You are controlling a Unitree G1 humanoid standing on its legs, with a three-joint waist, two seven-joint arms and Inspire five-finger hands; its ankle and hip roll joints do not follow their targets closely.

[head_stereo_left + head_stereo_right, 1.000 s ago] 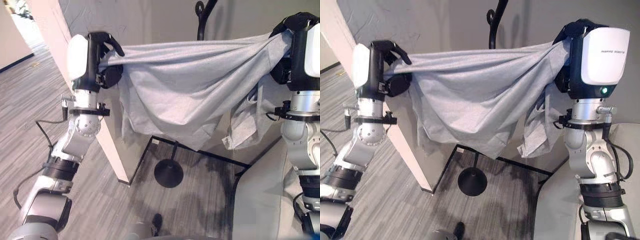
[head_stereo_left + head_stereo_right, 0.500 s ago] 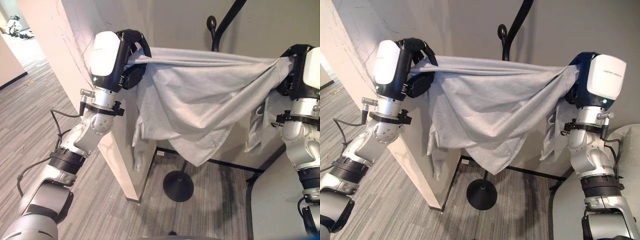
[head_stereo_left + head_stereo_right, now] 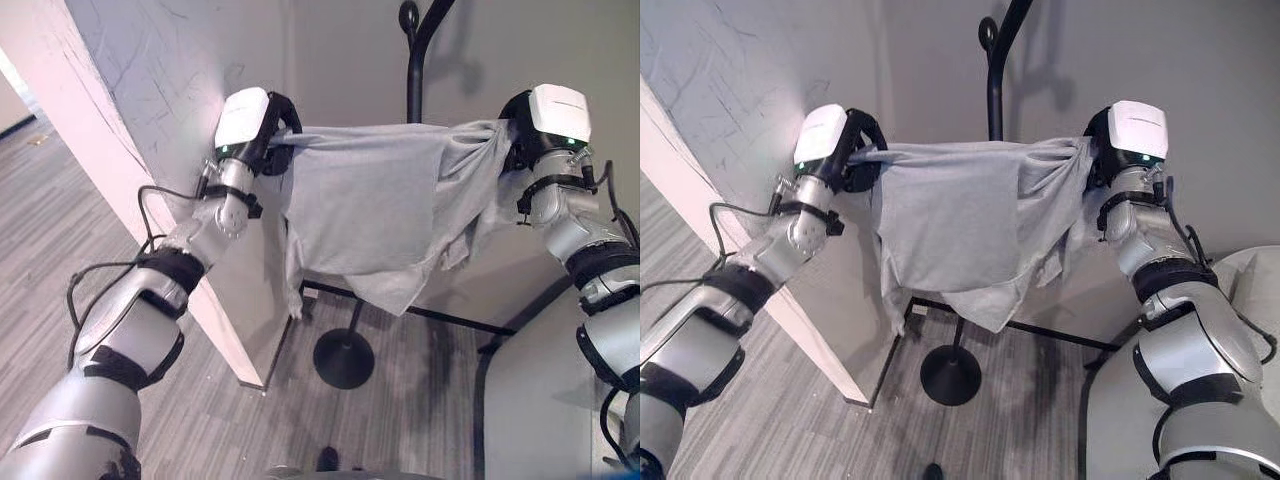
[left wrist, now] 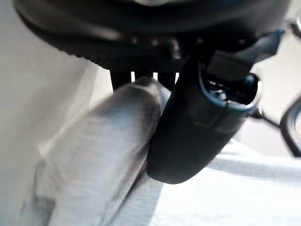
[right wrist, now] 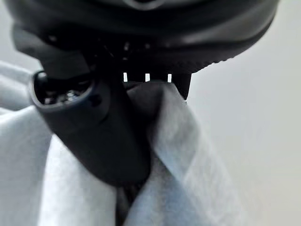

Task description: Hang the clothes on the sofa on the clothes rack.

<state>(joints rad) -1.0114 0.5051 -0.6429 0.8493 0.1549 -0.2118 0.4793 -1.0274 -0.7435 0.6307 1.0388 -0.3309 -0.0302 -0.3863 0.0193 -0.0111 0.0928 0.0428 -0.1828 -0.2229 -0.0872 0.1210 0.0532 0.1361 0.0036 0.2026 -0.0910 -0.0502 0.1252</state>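
Observation:
A grey shirt (image 3: 375,215) hangs stretched between my two raised hands, in front of the black clothes rack pole (image 3: 413,70). My left hand (image 3: 262,135) is shut on its left shoulder; in the left wrist view the thumb (image 4: 197,127) presses bunched grey cloth (image 4: 108,155) against the fingers. My right hand (image 3: 525,130) is shut on the right shoulder, and its thumb (image 5: 94,136) pinches the fabric (image 5: 174,160) in the right wrist view. The shirt's hem droops above the rack's round black base (image 3: 343,358). The upper pole curves up behind the shirt's top edge.
A pale wall corner (image 3: 130,190) juts out beside my left arm. A black floor frame (image 3: 450,320) runs behind the rack base on grey plank flooring (image 3: 60,250). A light grey sofa edge (image 3: 530,400) sits at the lower right.
Both arms have reached farther forward and down, carrying the shirt close to the rack pole. The hands are nearer together and the cloth sags less. The camera view has shifted too.

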